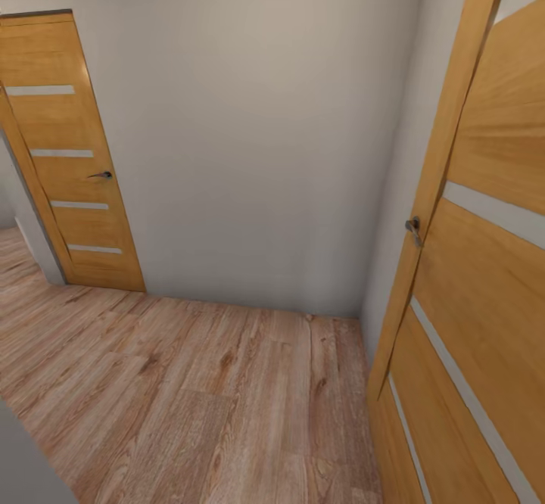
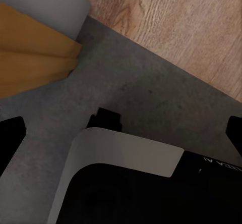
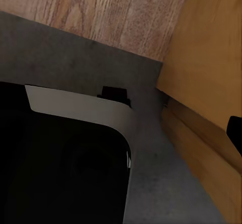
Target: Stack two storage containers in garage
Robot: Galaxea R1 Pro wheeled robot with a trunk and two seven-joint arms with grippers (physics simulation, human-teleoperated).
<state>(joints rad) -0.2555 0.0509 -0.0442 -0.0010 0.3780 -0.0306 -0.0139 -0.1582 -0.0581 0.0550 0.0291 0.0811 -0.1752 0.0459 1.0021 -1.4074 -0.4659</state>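
Wall (image 1: 250, 133): plain pale grey, straight ahead, meeting the plank floor along its base.
Left door (image 1: 72, 163): closed, honey-coloured wood with four pale horizontal strips and a dark lever handle (image 1: 101, 175).
Right door (image 1: 484, 262): same wood and pale strips, standing open close by, metal handle (image 1: 413, 228) at its edge.
Plank floor (image 1: 189, 390): light wood, grained, running across the hallway.

Your view of a home hallway: wood plank floor (image 1: 189, 398), pale wall (image 1: 257, 126), two paneled wooden doors (image 1: 64, 163).
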